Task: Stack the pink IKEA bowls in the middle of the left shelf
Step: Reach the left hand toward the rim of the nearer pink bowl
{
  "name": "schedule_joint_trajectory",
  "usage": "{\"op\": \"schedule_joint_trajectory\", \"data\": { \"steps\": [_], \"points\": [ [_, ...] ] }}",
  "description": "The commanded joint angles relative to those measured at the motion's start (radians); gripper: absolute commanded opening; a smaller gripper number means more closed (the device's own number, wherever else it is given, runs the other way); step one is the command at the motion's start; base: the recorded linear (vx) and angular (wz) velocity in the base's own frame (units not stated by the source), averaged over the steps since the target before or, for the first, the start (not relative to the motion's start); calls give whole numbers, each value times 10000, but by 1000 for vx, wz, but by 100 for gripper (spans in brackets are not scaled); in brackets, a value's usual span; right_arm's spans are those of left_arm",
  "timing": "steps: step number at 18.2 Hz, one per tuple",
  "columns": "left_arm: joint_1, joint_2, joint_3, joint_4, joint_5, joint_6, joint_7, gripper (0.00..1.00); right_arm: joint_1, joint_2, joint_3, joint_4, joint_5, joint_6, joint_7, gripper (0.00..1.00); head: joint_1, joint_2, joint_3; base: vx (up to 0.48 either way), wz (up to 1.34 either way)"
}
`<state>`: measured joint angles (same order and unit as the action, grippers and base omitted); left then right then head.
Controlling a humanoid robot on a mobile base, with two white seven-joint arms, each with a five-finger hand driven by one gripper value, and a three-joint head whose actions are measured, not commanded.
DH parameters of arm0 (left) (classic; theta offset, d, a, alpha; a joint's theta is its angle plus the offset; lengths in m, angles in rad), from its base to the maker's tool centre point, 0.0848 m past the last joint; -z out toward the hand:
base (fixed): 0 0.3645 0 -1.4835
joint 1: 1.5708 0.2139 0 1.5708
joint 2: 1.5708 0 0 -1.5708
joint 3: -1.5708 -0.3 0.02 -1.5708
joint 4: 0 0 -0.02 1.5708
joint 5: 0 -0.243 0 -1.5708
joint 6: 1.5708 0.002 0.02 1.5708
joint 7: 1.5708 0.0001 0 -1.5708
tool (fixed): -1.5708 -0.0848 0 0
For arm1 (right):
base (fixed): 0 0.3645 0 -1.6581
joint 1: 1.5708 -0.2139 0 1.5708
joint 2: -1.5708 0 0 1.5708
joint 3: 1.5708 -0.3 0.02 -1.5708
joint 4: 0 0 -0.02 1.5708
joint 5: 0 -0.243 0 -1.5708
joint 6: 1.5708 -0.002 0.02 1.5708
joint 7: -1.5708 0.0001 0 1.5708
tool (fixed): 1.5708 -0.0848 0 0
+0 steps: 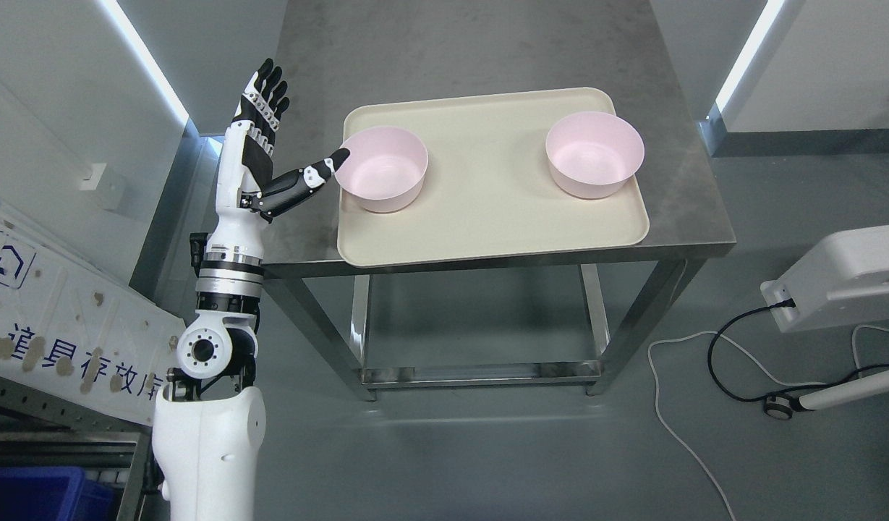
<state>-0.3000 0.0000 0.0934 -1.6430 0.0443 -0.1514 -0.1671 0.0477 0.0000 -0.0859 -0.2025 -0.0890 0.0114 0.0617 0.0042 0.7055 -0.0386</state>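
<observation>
Far left there's a white sign board [61,325] with blue characters leaning over a blue bin [32,496]. The left hand [270,137] is up beside the steel table [487,51], fingers spread wide and holding nothing, thumb tip right at the rim of the left pink bowl [383,168]. That bowl sits on a cream tray [487,210]; the right pink bowl [594,153] sits well apart on the tray's far-right corner. Cables [712,376] and a white device [842,275] lie off right.
</observation>
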Motion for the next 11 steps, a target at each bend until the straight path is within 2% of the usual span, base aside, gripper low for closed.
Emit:
{"op": "schedule_joint_trajectory", "data": {
  "steps": [1,3,5,8,9,11],
  "points": [
    [101,175,678,-14,2,11,-92,100,14,-175,0,0,0,8,-3,100,0,0,0,0,0],
    [-235,175,555,47,-13,57,-154,100,-2,-175,0,0,0,8,-3,100,0,0,0,-5,28],
    [-1152,175,462,489,-13,697,-459,100,-2,-175,0,0,0,8,-3,100,0,0,0,-9,16],
    [-2596,1209,81,1043,-74,2338,-2340,100,-2,-175,0,0,0,8,-3,100,0,0,0,0,0],
    [-2872,1698,-362,1378,-242,2692,-3274,100,-2,-175,0,0,0,8,-3,100,0,0,0,0,0],
    [-3439,2527,-1130,2312,-1036,2834,-4246,100,-2,-175,0,0,0,8,-3,100,0,0,0,0,0]
  ]
}}
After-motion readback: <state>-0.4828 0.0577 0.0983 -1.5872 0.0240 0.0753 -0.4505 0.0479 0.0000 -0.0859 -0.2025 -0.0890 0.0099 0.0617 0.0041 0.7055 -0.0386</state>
